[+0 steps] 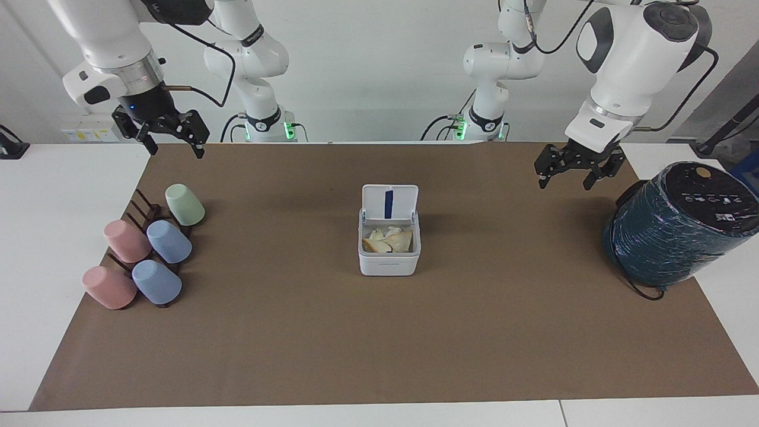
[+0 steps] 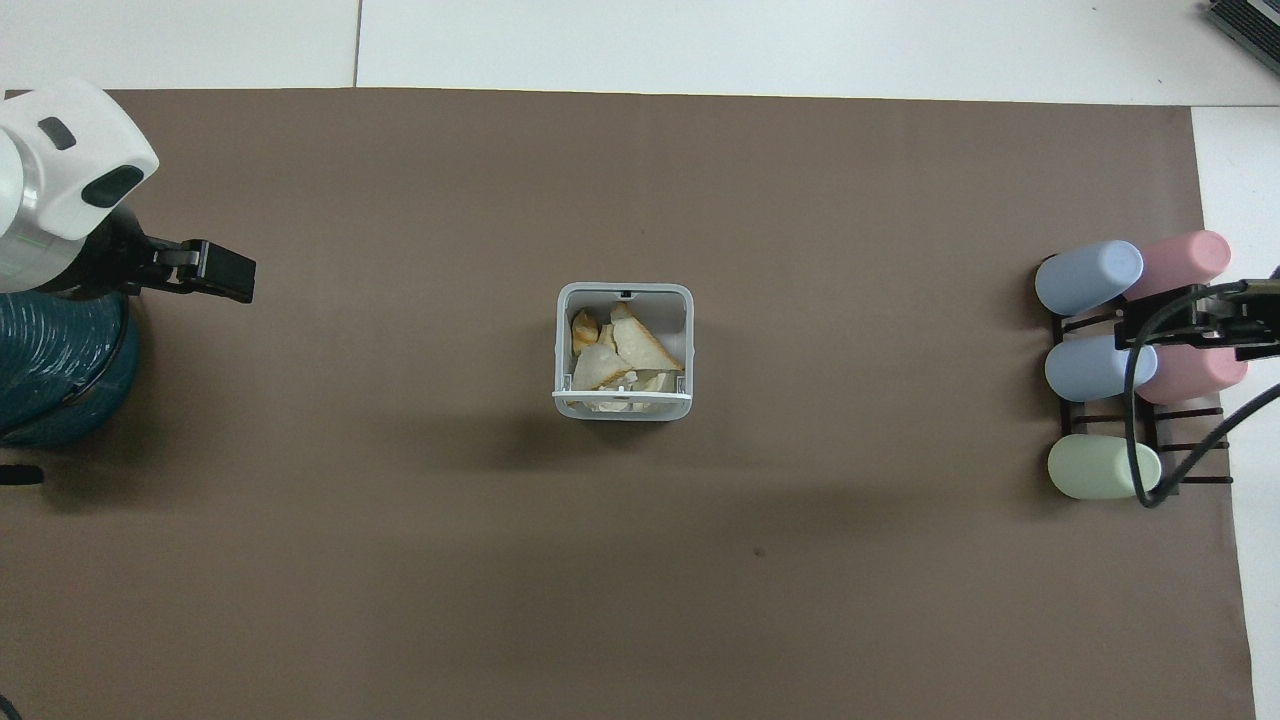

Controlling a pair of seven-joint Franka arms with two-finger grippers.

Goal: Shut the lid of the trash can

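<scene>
The white square trash can (image 1: 388, 264) stands at the middle of the brown mat, with pale crumpled scraps (image 1: 388, 240) inside. Its lid (image 1: 404, 201) stands upright and open on the edge nearer the robots, blue strip showing. In the overhead view the can (image 2: 622, 291) shows its open inside and the lid (image 2: 622, 396) is seen edge-on. My left gripper (image 1: 565, 175) hangs open and empty over the mat beside the teal cylinder, also in the overhead view (image 2: 215, 272). My right gripper (image 1: 172, 141) hangs open and empty over the cup rack, also in the overhead view (image 2: 1200, 320).
A large dark teal wrapped cylinder (image 1: 676, 225) lies at the left arm's end of the table. A dark rack with several pastel cups (image 1: 148, 255) sits at the right arm's end. The brown mat (image 1: 379, 344) covers most of the table.
</scene>
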